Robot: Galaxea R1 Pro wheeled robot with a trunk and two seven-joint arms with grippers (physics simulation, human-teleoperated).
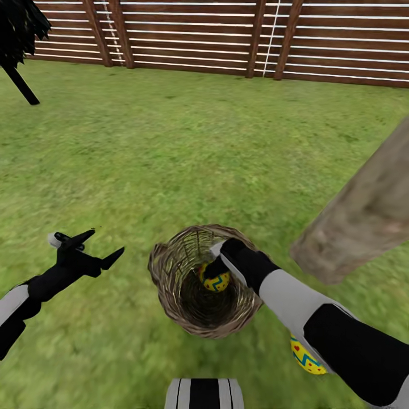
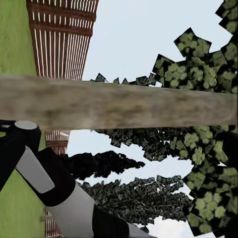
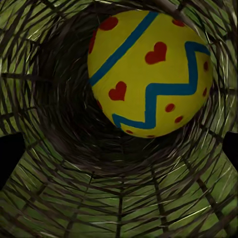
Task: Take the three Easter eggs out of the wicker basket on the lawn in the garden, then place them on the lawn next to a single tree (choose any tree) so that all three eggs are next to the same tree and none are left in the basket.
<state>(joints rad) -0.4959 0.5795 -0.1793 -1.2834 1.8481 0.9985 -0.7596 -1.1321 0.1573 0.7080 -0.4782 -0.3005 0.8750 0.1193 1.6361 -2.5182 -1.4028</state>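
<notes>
My right gripper (image 1: 217, 262) reaches down into the wicker basket (image 1: 170, 284), which stands on the lawn (image 1: 170, 153) at about six o'clock in my head view. An Easter egg (image 1: 218, 280) lies inside toward the basket's twelve o'clock wall, and I come at it from above because the deep woven sides leave no other way in. In the right wrist view the egg sits just ahead between my fingers; the dark tips (image 3: 11, 157) stand at either edge of that view, apart from it, so this gripper is spread and not yet grasping. A second egg (image 1: 305, 355) lies on the grass at five o'clock, partly behind my forearm, near the foot of the thick tree (image 1: 363, 216), where I judge it was set down on purpose. My left gripper (image 1: 101, 245) hangs at nine o'clock, released and empty, clear of the work. The grass is flat and mottled, and a brown slatted fence (image 1: 227, 40) closes the garden at twelve o'clock.
</notes>
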